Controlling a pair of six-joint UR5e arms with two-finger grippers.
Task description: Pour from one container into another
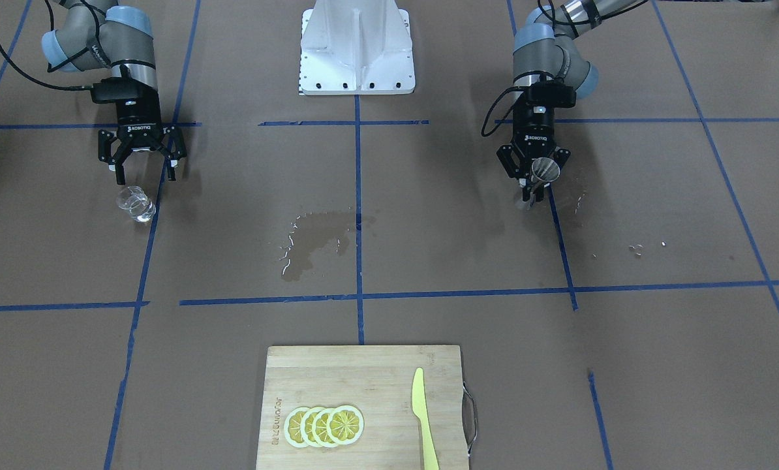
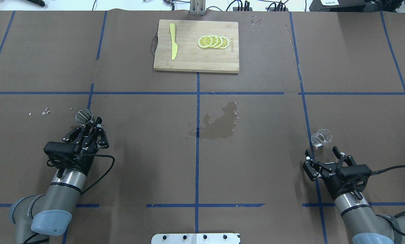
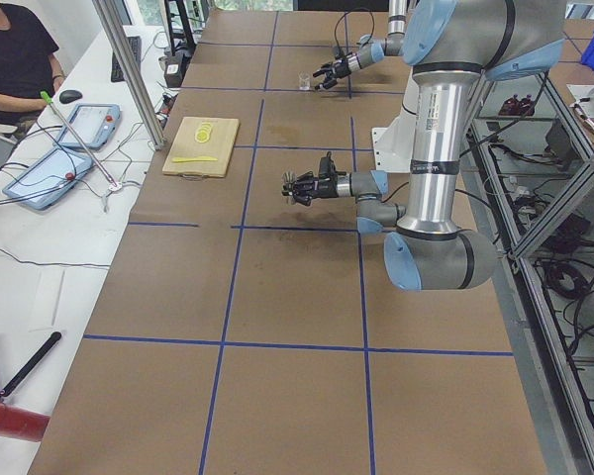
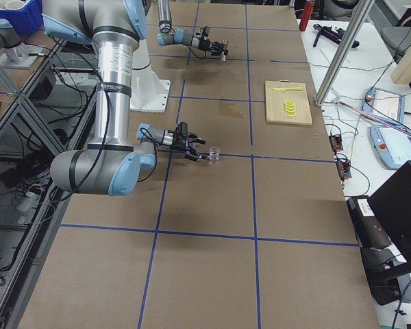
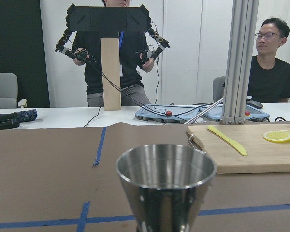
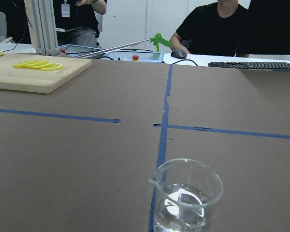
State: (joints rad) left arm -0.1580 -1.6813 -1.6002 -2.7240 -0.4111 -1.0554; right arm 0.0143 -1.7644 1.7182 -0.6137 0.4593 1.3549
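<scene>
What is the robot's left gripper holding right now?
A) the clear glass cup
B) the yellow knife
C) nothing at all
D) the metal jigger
D: the left gripper is shut on the metal jigger, while the glass cup stands free in front of the open right gripper.

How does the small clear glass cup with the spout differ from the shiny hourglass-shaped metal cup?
The small clear glass beaker is see-through; the silver hourglass-shaped metal jigger is opaque and shiny. The beaker stands free on the table, with the open right gripper just behind it; the jigger is clamped in the left gripper. The beaker holds some clear liquid; the jigger's top cup looks empty. Both are small and open-topped.
</scene>
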